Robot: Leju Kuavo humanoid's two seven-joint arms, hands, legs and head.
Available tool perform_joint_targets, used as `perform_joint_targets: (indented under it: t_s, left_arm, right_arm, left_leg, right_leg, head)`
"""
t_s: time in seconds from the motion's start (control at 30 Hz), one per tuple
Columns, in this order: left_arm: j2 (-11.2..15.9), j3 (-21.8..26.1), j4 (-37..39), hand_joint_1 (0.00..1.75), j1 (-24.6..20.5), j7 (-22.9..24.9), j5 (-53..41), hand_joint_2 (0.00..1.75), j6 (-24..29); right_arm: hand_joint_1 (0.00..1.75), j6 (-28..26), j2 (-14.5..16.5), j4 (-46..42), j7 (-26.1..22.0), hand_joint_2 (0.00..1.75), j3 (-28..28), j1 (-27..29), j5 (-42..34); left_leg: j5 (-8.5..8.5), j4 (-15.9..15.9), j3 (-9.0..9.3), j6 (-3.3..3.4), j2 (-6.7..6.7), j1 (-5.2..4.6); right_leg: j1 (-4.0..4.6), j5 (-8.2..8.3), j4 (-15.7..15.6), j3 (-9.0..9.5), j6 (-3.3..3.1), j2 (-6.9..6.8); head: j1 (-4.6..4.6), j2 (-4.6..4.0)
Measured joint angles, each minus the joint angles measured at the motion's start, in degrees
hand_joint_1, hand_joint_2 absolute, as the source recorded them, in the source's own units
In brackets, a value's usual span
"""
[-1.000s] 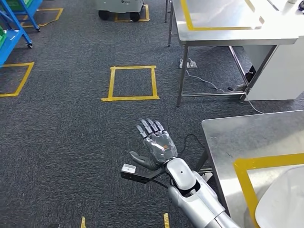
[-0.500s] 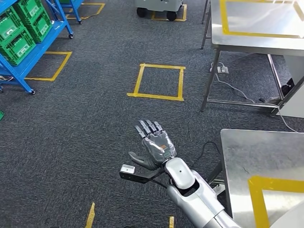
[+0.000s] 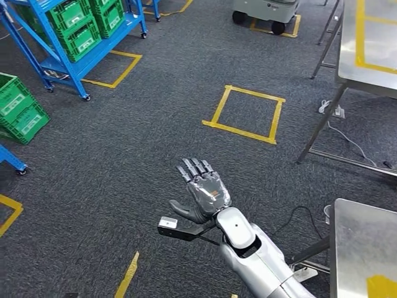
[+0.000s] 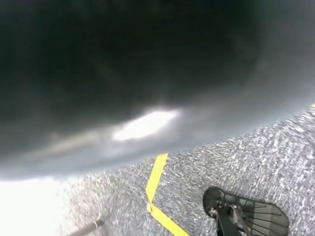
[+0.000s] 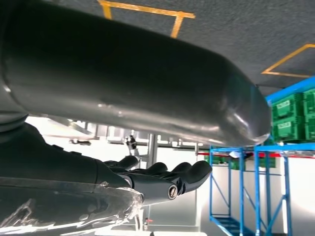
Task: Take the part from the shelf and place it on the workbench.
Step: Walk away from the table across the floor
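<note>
R arm (image 3: 255, 254) comes in from the bottom, mid-right of the head view, stretched out over the grey carpet (image 3: 140, 161). R hand (image 3: 202, 189) is flat, back side up, fingers (image 3: 194, 166) straight and a bit apart, thumb out to the side, holding nothing. L hand: can't tell. Blue shelf (image 3: 70, 46) w/ green bins (image 3: 77, 28) sits upper left; can't make out the part in them. Steel tabletop (image 3: 360, 245) at lower right corner, another at upper right.
</note>
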Motion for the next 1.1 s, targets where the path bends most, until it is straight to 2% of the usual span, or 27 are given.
perform_joint_targets:
  t_s: [0.07, 0.1, 0.13, 0.2, 0.23, 0.27, 0.33, 0.4, 0.43, 0.47, 0.5, 0.57, 0.6, 0.63, 0.67, 0.7, 0.73, 0.8, 0.83, 0.87, 0.9, 0.93, 0.97, 1.0, 1.03, 1.07, 1.1]
  left_arm:
    - [-0.05, 0.0, 0.0, 0.0, -0.03, -0.01, -0.06, 0.0, -0.01]
    - [-0.07, 0.0, 0.0, 0.0, -0.06, -0.01, -0.07, 0.0, -0.02]
    - [-0.07, 0.0, 0.0, 0.0, -0.03, -0.01, -0.07, 0.0, -0.02]
    - [-0.04, 0.01, 0.01, 0.0, 0.26, 0.0, -0.08, 0.0, -0.03]
    - [-0.04, 0.02, 0.02, 0.0, 0.42, 0.01, -0.08, 0.0, -0.08]
    - [-0.03, 0.02, 0.04, 0.0, 0.46, 0.01, -0.09, 0.0, -0.14]
    - [-0.05, 0.01, 0.07, 0.0, 0.24, 0.02, -0.09, 0.0, -0.28]
    - [-0.13, 0.01, 0.07, 0.0, 0.06, 0.07, -0.09, 0.0, -0.37]
    - [-0.17, 0.01, 0.08, 0.0, 0.11, 0.11, -0.09, 0.0, -0.39]
    - [-0.18, 0.02, 0.08, 0.0, 0.21, 0.15, -0.09, 0.0, -0.41]
    - [-0.15, 0.02, 0.09, 0.0, 0.3, 0.19, -0.09, 0.0, -0.41]
    - [-0.08, 0.02, 0.08, 0.0, 0.27, 0.19, -0.09, 0.0, -0.41]
    - [-0.06, 0.02, 0.08, 0.0, 0.12, 0.19, -0.08, 0.0, -0.41]
    - [-0.06, 0.02, 0.08, 0.0, 0.0, 0.18, -0.08, 0.0, -0.41]
    - [-0.06, 0.02, 0.08, 0.0, -0.05, 0.17, -0.07, 0.0, -0.41]
    - [-0.07, 0.02, 0.09, 0.0, 0.0, 0.17, -0.07, 0.0, -0.41]
    - [-0.07, 0.02, 0.09, 0.0, 0.15, 0.17, -0.07, 0.0, -0.41]
    - [-0.07, 0.02, 0.09, 0.0, 0.23, 0.17, -0.07, 0.0, -0.41]
    - [-0.08, 0.02, 0.09, 0.0, 0.14, 0.17, -0.07, 0.0, -0.41]
    - [-0.09, 0.02, 0.09, 0.0, 0.0, 0.17, -0.06, 0.0, -0.41]
    - [-0.12, 0.02, 0.09, 0.0, -0.1, 0.17, -0.06, 0.0, -0.41]
    - [-0.15, 0.02, 0.09, 0.0, -0.09, 0.17, -0.06, 0.0, -0.41]
    - [-0.18, 0.02, 0.09, 0.0, -0.02, 0.17, -0.06, 0.0, -0.41]
    - [-0.2, 0.02, 0.09, 0.0, 0.04, 0.17, -0.07, 0.0, -0.41]
    - [-0.22, 0.02, 0.09, 0.0, 0.08, 0.17, -0.06, 0.0, -0.43]
    - [-0.22, 0.02, 0.09, 0.0, 0.06, 0.17, -0.06, 0.0, -0.45]
    - [-0.22, 0.02, 0.09, 0.0, 0.01, 0.17, -0.07, 0.0, -0.46]
  right_arm:
    - [0.0, -0.04, -0.01, 0.11, 0.02, 0.0, 0.01, -0.11, 0.05]
    - [0.0, -0.05, -0.01, 0.16, 0.02, 0.0, 0.01, -0.15, 0.07]
    - [0.0, -0.05, -0.01, 0.23, 0.02, 0.0, 0.02, -0.17, 0.09]
    - [0.0, -0.05, 0.01, 0.32, 0.02, 0.0, 0.06, -0.18, 0.18]
    - [0.0, -0.05, 0.03, 0.34, 0.01, 0.0, 0.09, -0.23, 0.22]
    - [0.0, -0.08, 0.04, 0.35, 0.01, 0.0, 0.1, -0.28, 0.26]
    - [0.0, -0.16, 0.03, 0.49, 0.0, 0.0, 0.11, -0.28, 0.27]
    - [0.0, -0.27, 0.02, 0.82, -0.07, 0.0, 0.11, -0.16, 0.27]
    - [0.0, -0.31, 0.02, 1.02, -0.11, 0.0, 0.13, -0.13, 0.27]
    - [0.0, -0.34, 0.02, 1.19, -0.15, 0.0, 0.14, -0.12, 0.27]
    - [0.0, -0.37, 0.02, 1.32, -0.17, 0.0, 0.15, -0.15, 0.27]
    - [0.0, -0.49, 0.03, 1.44, -0.17, 0.0, 0.16, -0.25, 0.27]
    - [0.0, -0.57, 0.03, 1.48, -0.17, 0.0, 0.16, -0.31, 0.27]
    - [0.0, -0.64, 0.03, 1.51, -0.17, 0.0, 0.17, -0.36, 0.27]
    - [0.0, -0.69, 0.05, 1.55, -0.17, 0.0, 0.2, -0.38, 0.27]
    - [0.0, -0.7, 0.1, 1.57, -0.18, 0.0, 0.23, -0.41, 0.27]
    - [0.0, -0.7, 0.16, 1.58, -0.18, 0.0, 0.27, -0.44, 0.27]
    - [0.0, -0.75, 0.26, 1.61, -0.19, 0.0, 0.29, -0.55, 0.27]
    - [0.0, -0.76, 0.24, 1.68, -0.19, 0.0, 0.3, -0.53, 0.27]
    - [0.0, -0.77, 0.2, 1.75, -0.2, 0.0, 0.31, -0.44, 0.27]
    - [0.0, -0.74, 0.15, 1.85, -0.2, 0.0, 0.31, -0.28, 0.27]
    - [0.0, -0.72, 0.11, 1.95, -0.2, 0.0, 0.32, -0.13, 0.27]
    - [0.0, -0.71, 0.1, 2.01, -0.2, 0.0, 0.32, -0.04, 0.27]
    - [0.0, -0.7, 0.09, 2.05, -0.2, 0.0, 0.33, -0.03, 0.27]
    - [0.0, -0.71, 0.09, 2.07, -0.2, 0.0, 0.34, -0.07, 0.27]
    - [0.0, -0.71, 0.09, 2.08, -0.2, 0.0, 0.34, -0.12, 0.27]
    - [0.0, -0.71, 0.08, 2.09, -0.2, 0.0, 0.35, -0.17, 0.27]
  left_leg:
    - [-0.03, 0.18, -0.02, -0.47, -1.64, 0.03]
    - [0.03, 0.26, -0.2, -0.83, -2.34, 0.07]
    - [0.15, 0.3, -0.43, -1.21, -2.95, 0.14]
    - [0.31, 0.3, -0.81, -1.93, -3.72, 0.4]
    - [0.02, 0.66, -1.03, -2.2, -2.89, 0.39]
    - [-0.84, 1.89, -1.62, -2.44, -1.45, 0.33]
    - [-4.14, 7.78, -4.38, -2.82, 1.99, 0.22]
    - [-7.17, 15.1, -7.81, -3.06, 3.11, 0.33]
    - [-7.4, 16.81, -8.55, -3.09, 3.24, 0.36]
    - [-6.47, 16.17, -8.09, -3.06, 3.36, 0.36]
    - [-4.68, 13.33, -6.46, -2.92, 3.72, 0.3]
    - [-1.46, 5.46, -2.06, -2.36, 6.52, -0.24]
    - [-0.78, 2.7, -0.61, -1.96, 7.81, -0.57]
    - [-0.72, 1.28, 0.03, -1.58, 8.67, -0.87]
    - [-0.94, 0.91, 0.05, -1.25, 8.49, -1.09]
    - [-0.83, 0.8, -0.01, -0.88, 7.72, -1.0]
    - [-0.74, 0.65, 0.03, -0.62, 7.02, -0.88]
    - [-0.5, 0.35, 0.19, -0.01, 5.62, -0.48]
    - [-0.45, 0.32, 0.2, 0.19, 4.88, -0.34]
    - [-0.44, 0.32, 0.18, 0.34, 4.06, -0.27]
    - [-0.43, 0.32, 0.19, 0.41, 3.16, -0.25]
    - [-0.44, 0.34, 0.22, 0.41, 2.25, -0.24]
    - [-0.45, 0.35, 0.29, 0.39, 1.35, -0.24]
    - [-0.47, 0.37, 0.39, 0.34, 0.47, -0.22]
    - [-0.51, 0.39, 0.48, 0.24, -0.39, -0.19]
    - [-0.57, 0.48, 0.47, 0.04, -1.21, -0.24]
    - [-0.58, 0.59, 0.34, -0.24, -1.95, -0.22]
  right_leg:
    - [-0.39, 3.46, -7.62, 3.48, -0.06, 2.48]
    - [-0.5, 4.11, -9.84, 4.57, -0.09, 3.41]
    - [-0.48, 4.05, -10.55, 4.99, -0.18, 3.78]
    - [-0.33, 4.26, -10.74, 5.14, -0.58, 2.68]
    - [-0.34, 4.37, -10.84, 5.21, -0.88, 2.08]
    - [-0.36, 4.44, -10.99, 5.29, -1.23, 1.39]
    - [-0.26, 4.38, -11.13, 5.37, -1.81, -0.15]
    - [-0.03, 4.21, -11.12, 5.35, -2.1, -1.86]
    - [0.06, 4.13, -11.11, 5.37, -2.16, -2.66]
    - [0.14, 4.04, -11.1, 5.43, -2.17, -3.42]
    - [0.2, 3.92, -11.1, 5.57, -2.14, -4.15]
    - [0.46, 3.58, -11.08, 5.95, -1.89, -5.46]
    - [0.66, 3.4, -11.05, 6.09, -1.68, -6.1]
    - [0.86, 3.23, -11.03, 6.19, -1.44, -6.76]
    - [1.01, 3.09, -11.05, 6.28, -1.21, -7.46]
    - [1.06, 2.91, -11.07, 6.41, -0.94, -8.08]
    - [1.01, 2.57, -10.82, 6.37, -0.6, -7.75]
    - [0.71, 0.57, -7.63, 5.0, 0.03, -4.8]
    - [0.52, -1.08, -4.22, 3.34, 0.25, -2.85]
    - [0.39, -2.8, -0.13, 1.3, 0.37, -1.62]
    - [0.33, -3.98, 3.54, -0.7, 0.45, -1.07]
    - [0.31, -4.1, 5.52, -2.03, 0.49, -0.87]
    - [0.27, -3.1, 5.38, -2.38, 0.48, -0.75]
    - [0.21, -1.11, 3.05, -1.63, 0.4, -0.54]
    - [0.06, 1.36, -0.87, -0.06, 0.32, 0.34]
    - [-0.18, 3.17, -4.79, 1.59, 0.22, 1.83]
    - [-0.38, 4.28, -7.89, 3.06, 0.14, 3.12]
  head:
    - [0.02, 0.0]
    - [0.02, 0.0]
    - [0.03, 0.0]
    - [0.02, 0.0]
    - [-0.04, 0.0]
    - [-0.2, 0.0]
    - [-0.47, 0.0]
    - [-0.52, 0.0]
    - [-0.52, 0.0]
    - [-0.52, 0.0]
    - [-0.52, 0.0]
    - [-0.57, 0.0]
    - [-0.55, 0.0]
    - [-0.56, 0.0]
    - [-0.54, 0.0]
    - [-0.52, 0.0]
    - [-0.51, 0.0]
    - [-0.29, 0.0]
    - [-0.15, 0.0]
    - [-0.04, 0.0]
    - [0.0, 0.0]
    - [0.01, 0.0]
    - [0.01, 0.0]
    - [-0.01, 0.0]
    - [0.01, 0.0]
    - [0.01, 0.0]
    - [-0.01, 0.0]
